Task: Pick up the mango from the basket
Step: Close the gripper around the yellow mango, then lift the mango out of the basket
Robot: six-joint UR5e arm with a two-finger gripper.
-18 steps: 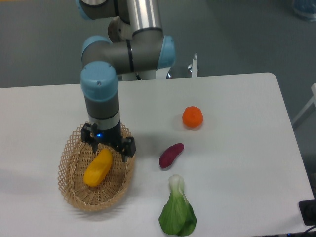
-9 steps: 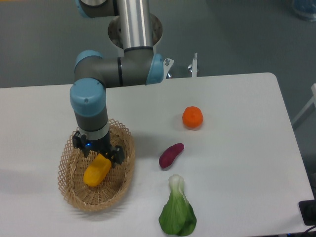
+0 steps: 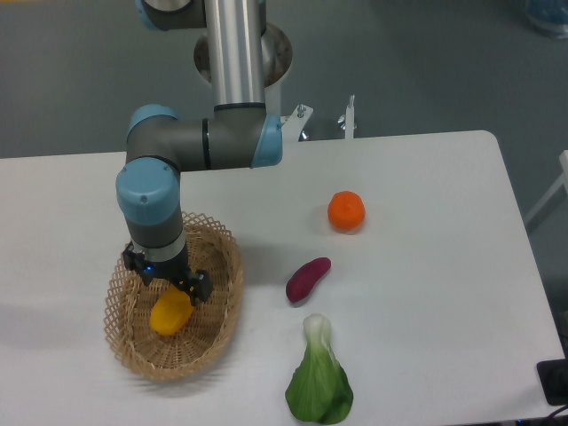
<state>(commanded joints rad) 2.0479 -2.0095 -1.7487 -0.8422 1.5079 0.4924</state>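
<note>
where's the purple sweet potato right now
The purple sweet potato lies on the white table, right of the basket, between the orange behind it and the bok choy nearer the camera.

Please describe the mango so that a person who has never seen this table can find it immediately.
Look at the wicker basket on the left part of the white table. The mango lies inside it, directly under the gripper, which hides its upper end. It is smooth and yellow-orange, and the only fruit in the basket; the round orange and the purple sweet potato lie on the table outside.
</note>
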